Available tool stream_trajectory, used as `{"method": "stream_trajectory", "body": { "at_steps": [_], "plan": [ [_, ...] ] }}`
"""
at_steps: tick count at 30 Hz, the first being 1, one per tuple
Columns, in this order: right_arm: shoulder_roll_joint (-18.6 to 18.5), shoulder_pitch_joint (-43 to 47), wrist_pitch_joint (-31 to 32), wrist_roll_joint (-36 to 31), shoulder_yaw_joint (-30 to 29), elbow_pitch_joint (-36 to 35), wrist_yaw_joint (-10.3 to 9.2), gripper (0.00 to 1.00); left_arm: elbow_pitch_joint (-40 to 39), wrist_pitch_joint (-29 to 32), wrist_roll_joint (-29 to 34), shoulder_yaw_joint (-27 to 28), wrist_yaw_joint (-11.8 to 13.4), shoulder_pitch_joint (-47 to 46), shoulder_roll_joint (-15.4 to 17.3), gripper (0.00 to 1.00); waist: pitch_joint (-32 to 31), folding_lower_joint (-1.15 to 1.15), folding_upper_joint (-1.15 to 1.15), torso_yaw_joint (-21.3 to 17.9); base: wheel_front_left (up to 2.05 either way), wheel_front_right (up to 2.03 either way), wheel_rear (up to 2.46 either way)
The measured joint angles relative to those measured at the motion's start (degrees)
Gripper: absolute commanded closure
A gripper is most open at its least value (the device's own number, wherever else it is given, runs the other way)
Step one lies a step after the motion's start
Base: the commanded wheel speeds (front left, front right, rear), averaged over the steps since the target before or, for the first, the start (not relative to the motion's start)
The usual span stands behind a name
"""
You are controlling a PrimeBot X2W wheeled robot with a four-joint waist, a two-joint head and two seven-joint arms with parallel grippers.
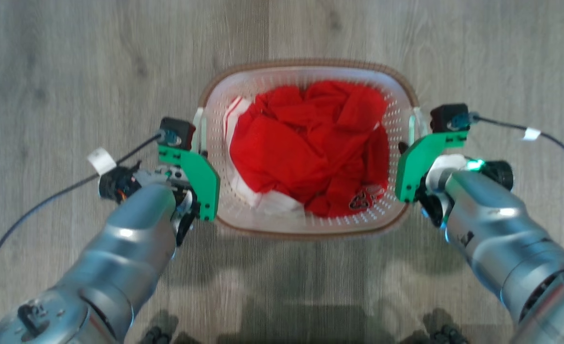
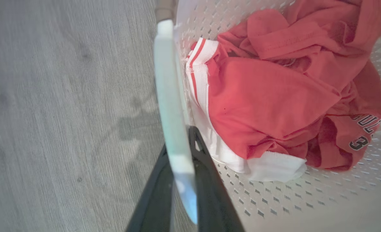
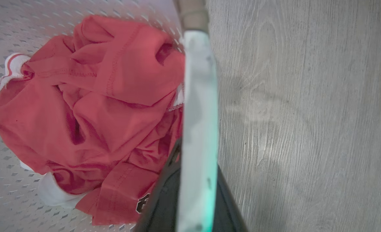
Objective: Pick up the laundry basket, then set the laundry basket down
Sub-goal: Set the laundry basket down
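Left wrist view: gripper astride laundry basket handle.

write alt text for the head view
The laundry basket, full of red clothes, is centred over a grey wood floor, seen from above. The left gripper and right gripper clamp its two side handles.

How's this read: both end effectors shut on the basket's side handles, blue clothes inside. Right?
One error: the clothes in the laundry basket are red with white trim, not blue, as the head view shows. The left end effector and right end effector are indeed shut on the side handles.
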Motion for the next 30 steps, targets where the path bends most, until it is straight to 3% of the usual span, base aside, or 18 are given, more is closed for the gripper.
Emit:
{"method": "stream_trajectory", "body": {
  "at_steps": [15, 30],
  "plan": [
    [-1.63, -5.91, -0.47, -7.72, -6.76, -0.12, 0.0, 1.0, -0.65, -1.1, -0.07, -0.47, -0.07, -6.98, -0.16, 1.0, 12.02, 0.0, 0.0, 1.84, 0.0, 0.0, 0.0],
    [-1.55, -5.91, -0.45, -14.82, -13.71, -0.14, 0.01, 1.0, -1.23, -1.26, -0.15, -1.99, 0.11, -8.6, -0.16, 1.0, 16.04, -0.01, 0.0, 2.14, 0.0, 0.0, 0.0]
  ]
}}
